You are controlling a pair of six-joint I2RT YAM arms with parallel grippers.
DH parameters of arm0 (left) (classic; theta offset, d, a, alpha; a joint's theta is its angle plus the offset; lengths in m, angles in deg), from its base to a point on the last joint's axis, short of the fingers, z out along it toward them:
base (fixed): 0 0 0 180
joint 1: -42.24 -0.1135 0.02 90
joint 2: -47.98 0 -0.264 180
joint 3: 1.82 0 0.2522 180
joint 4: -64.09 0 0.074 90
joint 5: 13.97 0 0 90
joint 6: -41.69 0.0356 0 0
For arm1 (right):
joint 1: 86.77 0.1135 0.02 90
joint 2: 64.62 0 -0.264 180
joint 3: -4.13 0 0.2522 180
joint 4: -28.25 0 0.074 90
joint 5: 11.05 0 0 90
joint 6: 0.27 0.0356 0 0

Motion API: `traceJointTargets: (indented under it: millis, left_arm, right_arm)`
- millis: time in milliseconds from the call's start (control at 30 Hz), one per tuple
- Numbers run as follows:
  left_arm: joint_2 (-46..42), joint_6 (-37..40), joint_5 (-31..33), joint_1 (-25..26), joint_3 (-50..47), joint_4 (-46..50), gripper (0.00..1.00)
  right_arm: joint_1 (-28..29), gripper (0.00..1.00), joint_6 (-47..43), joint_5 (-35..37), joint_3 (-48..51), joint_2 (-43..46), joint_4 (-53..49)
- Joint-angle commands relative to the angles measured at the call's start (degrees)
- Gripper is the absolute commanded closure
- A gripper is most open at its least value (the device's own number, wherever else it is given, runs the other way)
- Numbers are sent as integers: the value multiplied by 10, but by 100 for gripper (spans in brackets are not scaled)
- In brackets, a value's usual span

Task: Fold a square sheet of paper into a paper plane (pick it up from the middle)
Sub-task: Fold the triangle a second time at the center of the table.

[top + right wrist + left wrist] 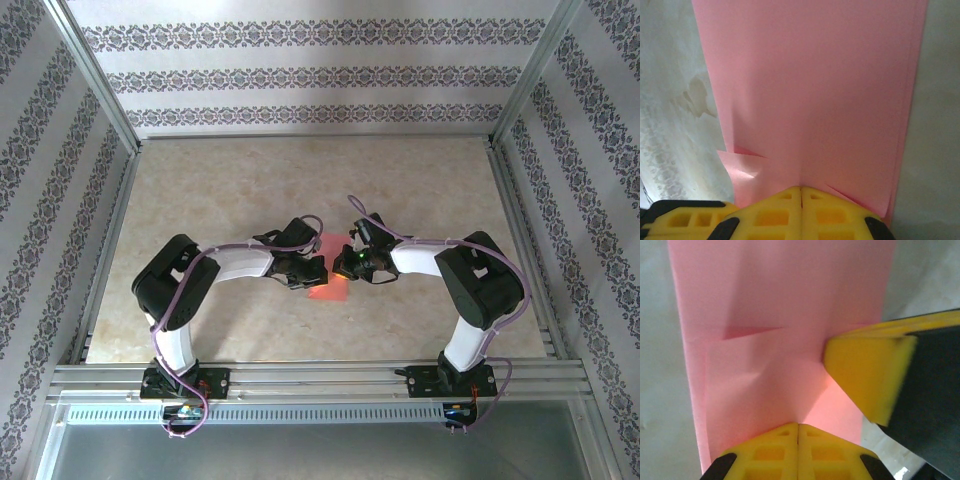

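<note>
The pink-red sheet of paper (330, 290) lies mid-table as a long folded strip with folded-in flaps, half hidden under both grippers. My left gripper (318, 268) is shut, and a raised crease of the paper (765, 315) runs straight into its closed tips (798, 427). From the right, my right gripper (346, 264) is shut too, its tips (801, 190) closed on a crease of the same paper (810, 90). The two grippers sit close together. The right gripper's yellow finger (867, 375) shows in the left wrist view, touching the paper.
The beige marbled table (300, 180) spreads out around the paper. Aluminium frame rails (310, 375) and patterned walls (300, 75) bound the workspace. Both arms bend inward from their bases at the near edge.
</note>
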Motion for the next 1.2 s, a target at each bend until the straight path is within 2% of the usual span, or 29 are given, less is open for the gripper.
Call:
traceJointTargets:
  millis: [0,333,533,733,967,1067,1167]
  left_arm:
    - [12,3,20,6,18,41,93]
    - [4,49,21,6,-20,106,94]
    - [-27,84,35,2,-55,152,94]
    - [-70,96,17,-3,-104,155,94]
    - [-121,148,63,-7,-77,228,94]
    - [-131,137,62,-9,-52,208,95]
    - [-123,103,44,-9,-34,144,94]
  right_arm:
    - [-2,96,2,59,18,-40,-60]
    - [-6,96,-7,65,21,-39,-79]
    - [-10,96,-12,66,20,-41,-84]
    - [-13,96,-16,67,23,-41,-87]
    - [-16,96,-20,68,21,-39,-91]
    - [-17,96,-20,68,21,-38,-90]
    - [-17,96,-20,67,20,-38,-90]
